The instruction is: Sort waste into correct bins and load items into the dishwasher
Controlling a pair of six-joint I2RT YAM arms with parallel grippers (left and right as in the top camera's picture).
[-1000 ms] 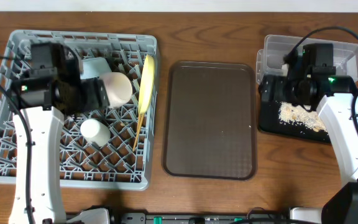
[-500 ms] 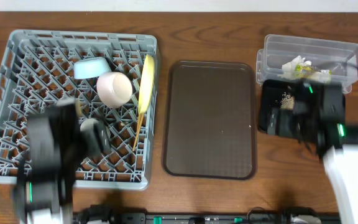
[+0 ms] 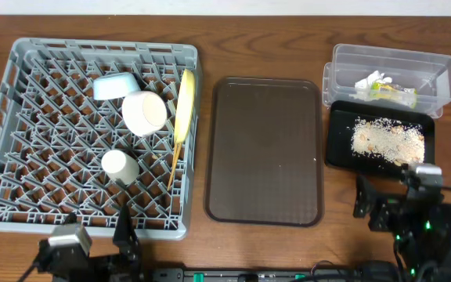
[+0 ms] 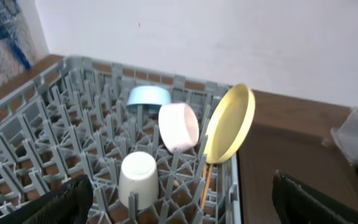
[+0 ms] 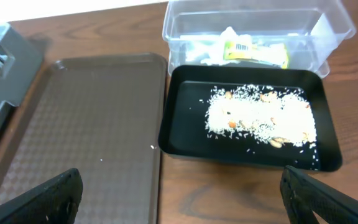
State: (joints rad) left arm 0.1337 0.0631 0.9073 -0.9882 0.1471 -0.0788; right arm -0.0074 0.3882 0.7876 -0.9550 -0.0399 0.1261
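The grey dish rack (image 3: 22, 117) holds the yellow plate (image 3: 185, 100) on edge, the light blue bowl (image 3: 116, 84), the white bowl (image 3: 146, 112), the white cup (image 3: 120, 165) and the chopsticks (image 3: 176, 157). The same items show in the left wrist view: plate (image 4: 230, 124), cup (image 4: 137, 179). The clear tub (image 3: 433, 66) holds tissue and the wrapper (image 3: 382, 86). The black tray (image 3: 339, 129) holds rice crumbs (image 3: 386, 141). My left gripper (image 4: 179, 205) is open and empty at the rack's near edge. My right gripper (image 5: 179, 199) is open and empty, near the black tray (image 5: 185, 124).
The brown serving tray (image 3: 265, 149) lies between the rack and the bins; it also shows in the right wrist view (image 5: 73, 124), with a few stray crumbs on it. Both arms sit low at the table's front edge.
Both arms have pulled back from over the rack and the bins to the front edge of the table. The white bowl lies as it did before.
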